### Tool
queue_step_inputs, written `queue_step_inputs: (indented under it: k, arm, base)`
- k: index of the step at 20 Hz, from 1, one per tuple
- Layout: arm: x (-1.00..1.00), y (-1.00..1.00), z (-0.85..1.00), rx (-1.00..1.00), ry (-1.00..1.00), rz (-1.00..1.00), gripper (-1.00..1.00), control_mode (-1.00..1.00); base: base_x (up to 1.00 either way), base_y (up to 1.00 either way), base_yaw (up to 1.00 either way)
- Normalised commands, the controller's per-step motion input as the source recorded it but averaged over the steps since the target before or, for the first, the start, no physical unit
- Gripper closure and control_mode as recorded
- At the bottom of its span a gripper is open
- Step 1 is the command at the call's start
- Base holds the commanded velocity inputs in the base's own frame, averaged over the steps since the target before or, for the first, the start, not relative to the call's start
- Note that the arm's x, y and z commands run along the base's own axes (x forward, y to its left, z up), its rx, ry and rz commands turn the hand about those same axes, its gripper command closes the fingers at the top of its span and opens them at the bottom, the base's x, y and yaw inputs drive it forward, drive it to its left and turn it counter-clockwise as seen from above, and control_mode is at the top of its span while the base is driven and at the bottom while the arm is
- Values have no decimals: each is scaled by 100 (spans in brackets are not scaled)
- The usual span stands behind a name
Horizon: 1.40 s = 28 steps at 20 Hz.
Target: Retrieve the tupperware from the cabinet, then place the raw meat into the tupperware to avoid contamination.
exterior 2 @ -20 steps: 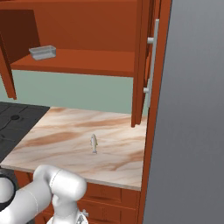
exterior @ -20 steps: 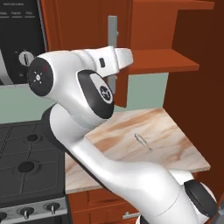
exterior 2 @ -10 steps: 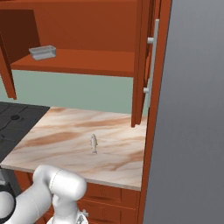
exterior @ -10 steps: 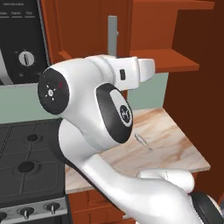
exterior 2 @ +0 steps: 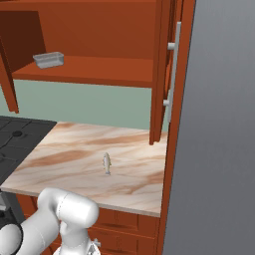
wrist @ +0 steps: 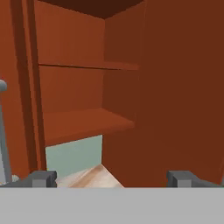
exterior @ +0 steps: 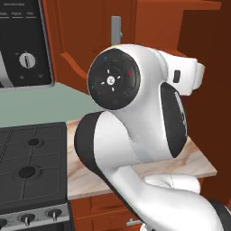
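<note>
The cabinet (exterior 2: 99, 30) stands open, both doors swung out. The pale grey tupperware (exterior 2: 49, 60) rests at the left end of its lower shelf. The raw meat (exterior 2: 106, 163), a small silvery fish-like sliver, lies in the middle of the marble counter (exterior 2: 60, 159). My gripper (wrist: 113, 179) is open with nothing between its fingertips (wrist: 41, 178). It faces the cabinet (wrist: 70, 87) interior, toward a bare stretch of shelf (wrist: 83, 122). In the left base view my arm (exterior: 135, 117) bulks large and hides the shelf and the counter's middle.
The right cabinet door (exterior 2: 160, 69) with its long grey handle (exterior 2: 172, 74) hangs over the counter's right end. The left door's handle (exterior: 116, 29) shows above my arm. A stove (exterior: 27, 167) sits left of the counter, a microwave (exterior: 22, 40) above it. A grey wall (exterior 2: 219, 124) closes the right.
My arm has swung up and closer to the left base camera, with the hand shifting right toward the cabinet. The tupperware and the raw meat have not moved.
</note>
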Motion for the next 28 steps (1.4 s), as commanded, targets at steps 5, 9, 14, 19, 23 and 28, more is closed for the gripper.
queue_step_inputs:
  k: [5,9,14,19,23,28]
  arm:
    - [-5,-75,-2,29,9,0,-100,-100]
    - [9,-74,-23,29,13,0,-100,-100]
    - [20,-42,-11,15,6,8,-100,-100]
    - [2,-13,0,16,0,7,-100,-100]
    - [9,0,0,22,0,3,-100,-100]
    - [13,0,0,24,0,4,-100,-100]
  base:
    - [0,0,0]
    - [0,0,0]
    - [0,0,0]
    - [0,0,0]
    - [0,0,0]
    - [0,0,0]
